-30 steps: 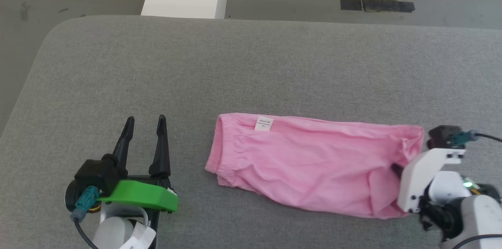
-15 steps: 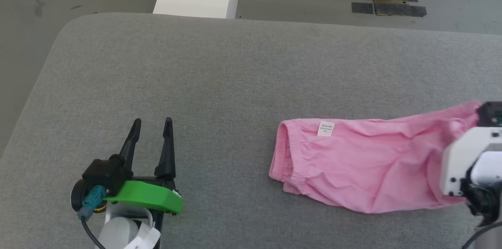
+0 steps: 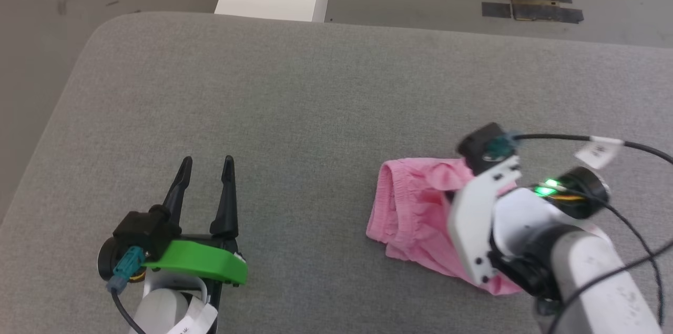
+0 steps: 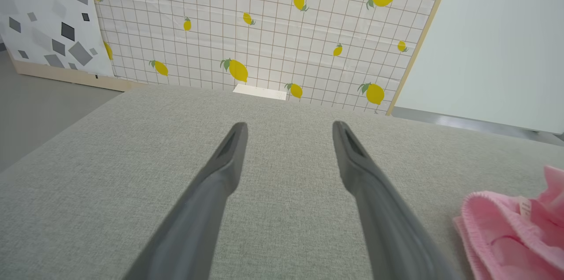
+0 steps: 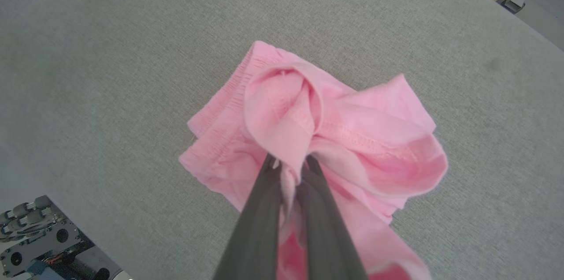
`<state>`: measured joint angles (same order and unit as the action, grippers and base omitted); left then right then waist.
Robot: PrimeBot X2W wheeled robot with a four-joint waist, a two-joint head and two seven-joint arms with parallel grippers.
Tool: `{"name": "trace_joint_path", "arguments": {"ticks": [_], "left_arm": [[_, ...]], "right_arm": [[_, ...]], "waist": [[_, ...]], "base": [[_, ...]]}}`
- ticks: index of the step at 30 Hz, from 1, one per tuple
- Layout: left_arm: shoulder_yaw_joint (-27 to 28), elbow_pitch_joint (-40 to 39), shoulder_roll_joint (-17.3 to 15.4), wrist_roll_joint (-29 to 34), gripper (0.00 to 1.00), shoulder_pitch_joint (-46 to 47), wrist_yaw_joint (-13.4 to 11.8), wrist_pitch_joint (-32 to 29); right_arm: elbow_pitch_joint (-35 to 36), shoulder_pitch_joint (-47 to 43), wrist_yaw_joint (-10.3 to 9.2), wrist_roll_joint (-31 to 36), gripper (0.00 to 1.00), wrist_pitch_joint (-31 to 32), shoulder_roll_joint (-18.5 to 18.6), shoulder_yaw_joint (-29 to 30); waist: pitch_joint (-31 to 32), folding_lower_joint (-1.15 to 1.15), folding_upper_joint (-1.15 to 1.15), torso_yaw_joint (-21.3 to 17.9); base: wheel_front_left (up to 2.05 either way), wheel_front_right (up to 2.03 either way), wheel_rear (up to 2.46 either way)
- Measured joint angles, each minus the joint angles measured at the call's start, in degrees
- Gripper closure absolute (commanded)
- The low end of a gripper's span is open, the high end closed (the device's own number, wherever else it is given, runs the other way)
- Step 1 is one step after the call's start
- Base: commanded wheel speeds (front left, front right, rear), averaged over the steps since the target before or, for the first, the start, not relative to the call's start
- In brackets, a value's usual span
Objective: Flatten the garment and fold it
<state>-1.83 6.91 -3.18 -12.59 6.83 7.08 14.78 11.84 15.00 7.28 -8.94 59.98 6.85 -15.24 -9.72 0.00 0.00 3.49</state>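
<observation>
Your right hand (image 5: 288,163) is pinched shut on the garment (image 5: 365,134); it looks thin, limp and light, and bunches easily. Left hand (image 3: 207,161) is wide open, left of the garment: grab the waistband (image 3: 384,194).

A: How is the left gripper (image 3: 207,159) held?
B: It is seen at seven o'clock in the head view, with its fingers pointed toward twelve and spread wide apart. Nothing is held between them.
A: And the right gripper (image 5: 289,161)?
B: Its fingers are pressed together on a fold of the pink shorts (image 5: 352,139). The pale right forearm (image 3: 594,276) is seen entering from five o'clock, the wrist angled toward eleven.
</observation>
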Motion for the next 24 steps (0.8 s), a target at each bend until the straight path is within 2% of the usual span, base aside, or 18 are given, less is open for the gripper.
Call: {"name": "trace_joint_path", "arguments": {"ticks": [5,14,15,16,17,22,24], "left_arm": [[-0.6,-0.2,0.0,0.0,0.00,0.6,0.0,0.0],[-1.9,0.1,0.1,-0.5,0.00,1.7,0.0,0.0],[-2.0,0.2,0.1,-0.6,0.00,1.7,0.0,0.0],[-2.1,0.3,0.1,-0.6,0.00,1.7,0.0,0.0],[-2.0,0.4,0.1,-0.6,0.00,1.7,0.0,0.0],[-1.7,0.8,0.1,-0.6,0.00,1.6,0.0,0.0],[-1.4,1.0,0.1,-0.6,0.00,1.4,0.0,0.0]], "right_arm": [[-7.4,5.6,0.00,-0.3,1.00,-2.7,-0.4,-6.1],[-21.4,9.7,0.00,-2.2,1.00,-6.1,-1.8,-11.5],[-22.4,10.0,0.00,-2.3,0.69,-6.6,-1.7,-12.1],[-23.1,10.1,0.00,-2.7,0.20,-7.2,-1.7,-12.6],[-23.6,10.2,0.00,-3.1,0.00,-7.9,-1.7,-13.0],[-23.2,10.7,0.00,-5.6,0.00,-12.6,-1.3,-14.8],[-18.9,10.8,0.00,-7.4,0.00,-19.3,-1.2,-15.4]], "waist": [[-1.2,0.00,0.00,0.8],[-3.1,0.00,0.00,3.0],[-3.2,0.00,0.00,3.2],[-3.2,0.00,0.00,3.3],[-3.2,0.00,0.00,3.4],[-2.4,0.00,0.00,3.0],[-1.2,0.00,0.00,2.2]], "base": [[0.00,0.00,0.00],[0.00,0.00,0.00],[0.00,0.00,0.00],[0.00,0.00,0.00],[0.00,0.00,0.00],[0.00,0.00,0.00],[0.00,0.00,0.00]]}}
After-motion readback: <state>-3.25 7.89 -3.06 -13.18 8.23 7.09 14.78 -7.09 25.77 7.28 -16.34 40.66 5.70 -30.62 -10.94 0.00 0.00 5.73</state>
